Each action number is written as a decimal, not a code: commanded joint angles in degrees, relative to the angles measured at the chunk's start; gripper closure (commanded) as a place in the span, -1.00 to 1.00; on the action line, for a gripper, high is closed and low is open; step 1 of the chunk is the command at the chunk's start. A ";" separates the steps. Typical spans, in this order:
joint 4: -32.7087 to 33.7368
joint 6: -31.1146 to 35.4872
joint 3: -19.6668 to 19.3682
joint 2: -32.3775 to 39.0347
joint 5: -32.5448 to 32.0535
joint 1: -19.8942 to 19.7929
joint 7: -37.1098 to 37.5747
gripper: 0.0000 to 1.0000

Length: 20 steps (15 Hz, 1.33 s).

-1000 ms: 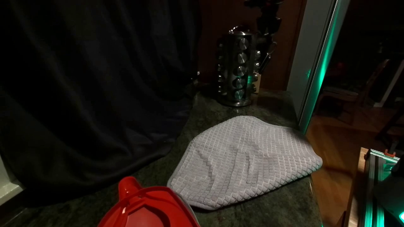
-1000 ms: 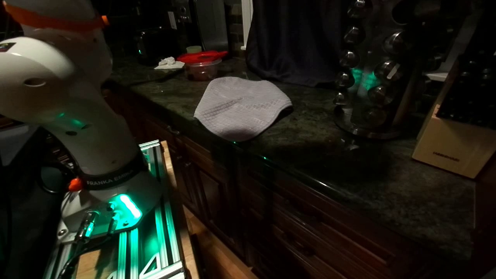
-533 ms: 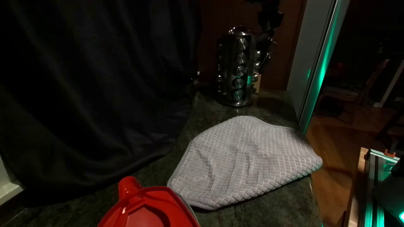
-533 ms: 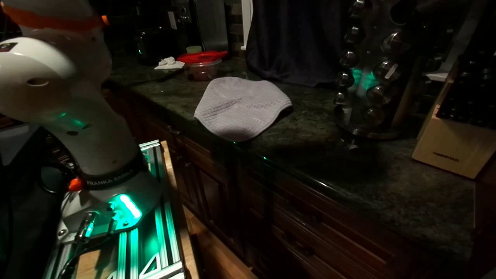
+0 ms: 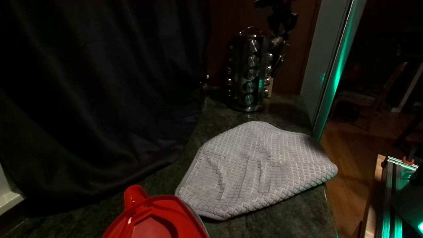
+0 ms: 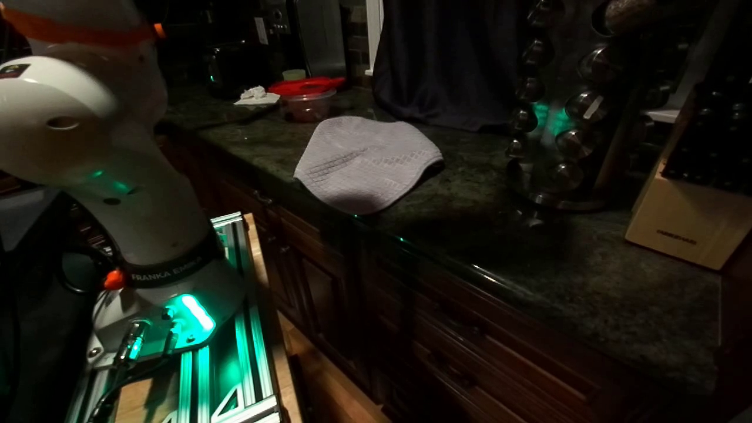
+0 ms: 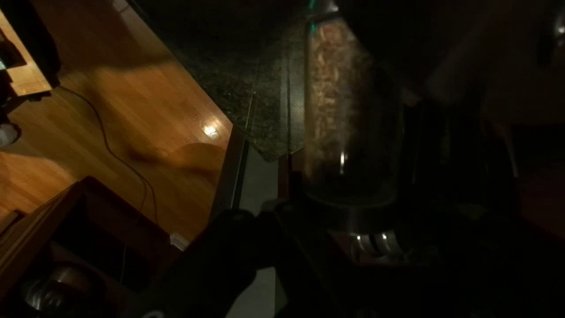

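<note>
- The dark, mottled counter is dimly lit, and a few glints are caught along its front edge.
- Behind it, a wide stretch is covered by a black curtain.
- The robot arm is shown in an exterior view, its lower end lit green.
- A grey textured towel is spread in creases on the counter in both exterior views; the front edge is reached by part of it.
- The upright metal spice rack is studded with round silver caps.
- A pale wooden knife block is placed near the rack.
- A clear container is topped by a red lid, near the towel.
- The gripper is positioned by the rack's upper part; whether its fingers are released or grasping the jar cannot be told, as they are lost in shadow.
- The glass jar of light brown flakes is located beside the rack's top, right by the fingertips, partly hidden by darkness.
</note>
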 commanded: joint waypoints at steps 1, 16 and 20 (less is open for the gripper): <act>-2.96 -2.00 0.66 -2.08 -3.40 0.96 -2.72 0.50; -23.94 5.74 7.41 -20.25 -8.13 2.68 -2.09 0.50; -29.31 10.71 10.60 -23.70 -7.60 3.23 0.80 0.50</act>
